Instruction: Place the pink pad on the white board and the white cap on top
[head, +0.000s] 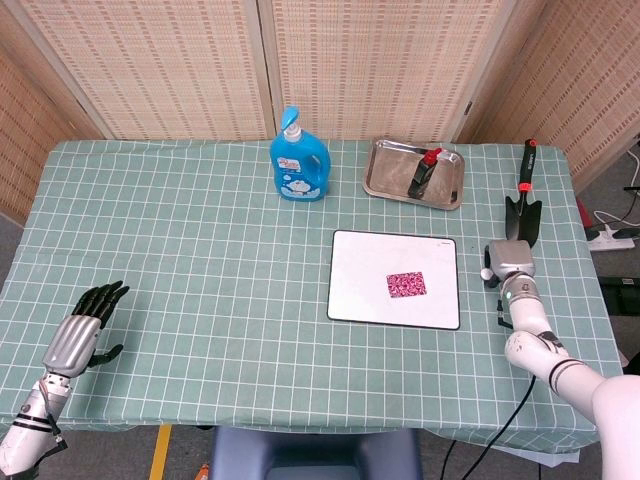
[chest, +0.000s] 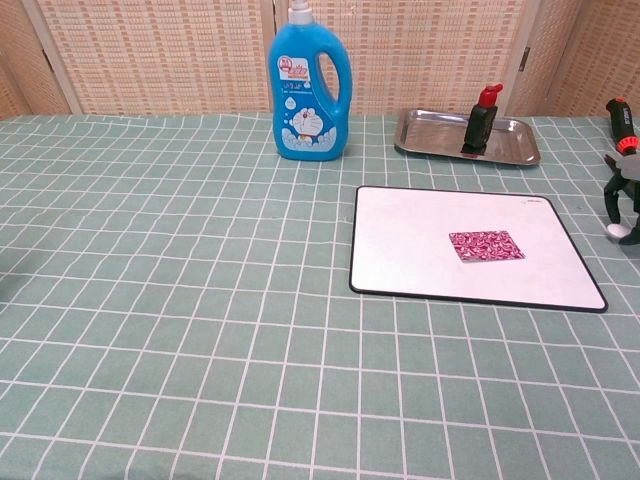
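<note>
The head view looks steeply down from above the near table edge, far enough back to take in the whole table (head: 200, 240) and the screens behind it. The chest view sits low and close, facing at a downward slant across the cloth toward 12 o'clock. Both share the bottle (head: 298, 160) (chest: 307, 85) at 12 o'clock, the tray (head: 385, 172) (chest: 510, 142) at 1 o'clock, and the board (head: 370, 275) (chest: 420, 240).

Silver robot hand (head: 72, 338), black fingers (head: 102, 297), white arms
</note>
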